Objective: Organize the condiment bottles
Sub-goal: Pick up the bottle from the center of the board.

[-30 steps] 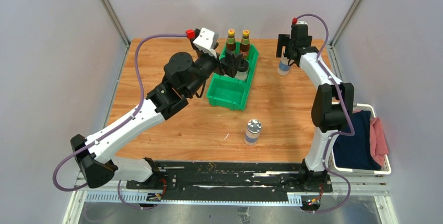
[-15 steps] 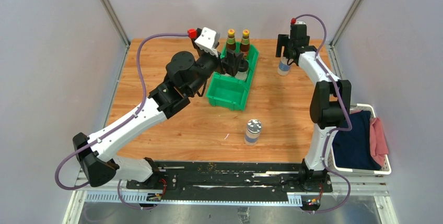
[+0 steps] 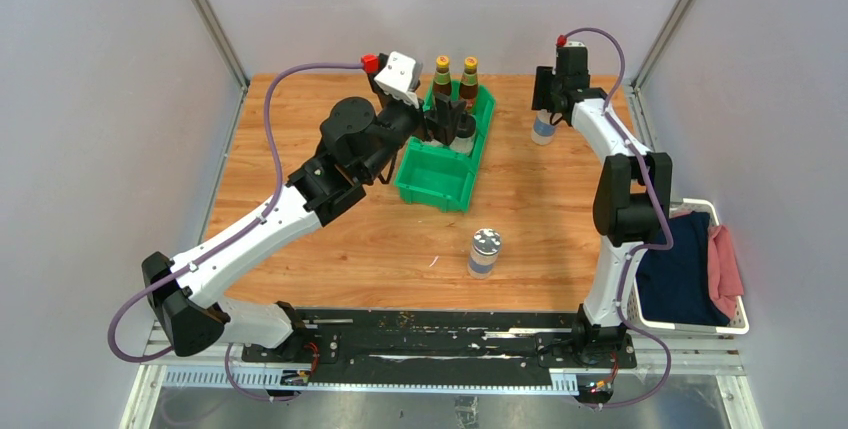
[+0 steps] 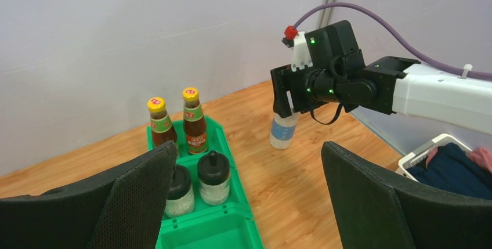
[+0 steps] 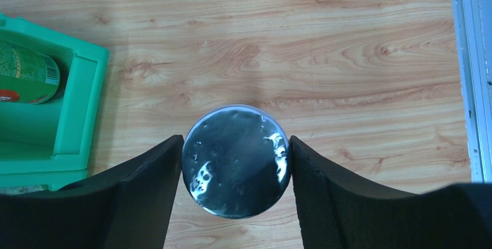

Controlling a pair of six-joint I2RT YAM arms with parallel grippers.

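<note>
The wooden counter (image 3: 300, 239) carries a green bin (image 3: 432, 189) at its far middle, with its long axis running away from the arms. The left jaws hang spread wide above the bin's middle compartment and grip nothing. The right jaws stand over the far jar (image 3: 543, 130), just right of the bin. Their pads (image 5: 148, 197) lie against both sides of its silver lid. This jar stands upright on the counter with its lid up. The right wrist view hides its label, and the overhead view hides its top. The near jar (image 3: 485, 253) stands upright and alone toward the front edge, well apart from the bin. In the far compartment the left sauce bottle (image 4: 161, 128) and the right sauce bottle (image 4: 195, 126) stand side by side with their yellow caps up. In the middle compartment the right shaker (image 4: 213, 177) stands upright. The left shaker (image 4: 181, 194) beside it is half hidden behind a finger, and both are mostly covered in the overhead view.
</note>
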